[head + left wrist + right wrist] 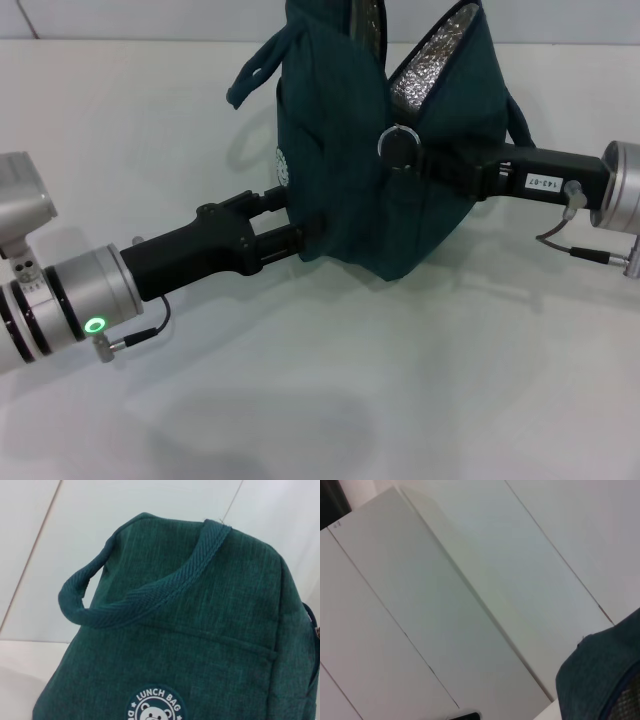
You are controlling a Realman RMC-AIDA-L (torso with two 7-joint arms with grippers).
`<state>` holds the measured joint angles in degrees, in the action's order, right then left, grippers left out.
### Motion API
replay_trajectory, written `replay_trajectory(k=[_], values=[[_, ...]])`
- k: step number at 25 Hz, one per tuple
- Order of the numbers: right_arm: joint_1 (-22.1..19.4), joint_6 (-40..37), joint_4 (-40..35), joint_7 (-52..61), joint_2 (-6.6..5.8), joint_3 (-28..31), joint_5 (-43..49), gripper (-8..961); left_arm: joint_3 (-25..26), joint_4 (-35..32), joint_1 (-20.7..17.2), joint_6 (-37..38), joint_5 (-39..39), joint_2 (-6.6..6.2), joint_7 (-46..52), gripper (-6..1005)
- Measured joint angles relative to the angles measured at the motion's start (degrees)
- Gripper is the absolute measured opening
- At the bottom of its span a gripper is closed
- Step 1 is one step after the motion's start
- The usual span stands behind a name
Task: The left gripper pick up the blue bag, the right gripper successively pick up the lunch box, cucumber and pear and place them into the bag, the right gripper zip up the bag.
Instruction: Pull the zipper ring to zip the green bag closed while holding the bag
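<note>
Soft cloth makes the blue bag point(400, 180) floppy, top middle of the frame. The left gripper point(300, 225) is closing on its side; the right gripper point(420, 160) grips near the ring. Hold its cord handle point(150, 597).

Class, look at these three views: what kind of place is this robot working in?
Probably a lab or test bench: a bare white table, plain white wall panels, and only a blue bag between two grippers.

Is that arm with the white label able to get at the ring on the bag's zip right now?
Probably yes. The right gripper already lies against the blue bag beside the ring zip pull, with nothing between them. The left gripper is closing on the bag's other side, clear of it.
</note>
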<state>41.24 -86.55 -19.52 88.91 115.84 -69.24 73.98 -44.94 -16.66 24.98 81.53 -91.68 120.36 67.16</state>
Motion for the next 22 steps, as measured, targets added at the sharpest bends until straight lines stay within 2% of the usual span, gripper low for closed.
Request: replay_trajectory(k=[3, 8, 17, 22], values=[[-0.7, -0.1, 0.1, 0.0, -0.01, 0.1, -0.5, 5, -0.9, 0.0, 0.7, 0.0, -0.1, -0.19, 0.1, 740], [-1.0, -0.1, 0.0, -0.2, -0.01, 0.1, -0.8, 5, -5.7, 0.0, 2.5, -0.3, -0.3, -0.38, 1.8, 612], [-1.0, -0.1, -0.3, -0.4, -0.16, 0.2, -0.9, 5, -6.8, 0.5, 3.2, -0.2, 0.2, -0.56, 6.0, 430], [-0.6, -0.1, -0.3, -0.5, -0.30, 0.0, -0.9, 5, -6.8, 0.5, 3.1, 1.5, 0.2, -0.58, 7.5, 629]])
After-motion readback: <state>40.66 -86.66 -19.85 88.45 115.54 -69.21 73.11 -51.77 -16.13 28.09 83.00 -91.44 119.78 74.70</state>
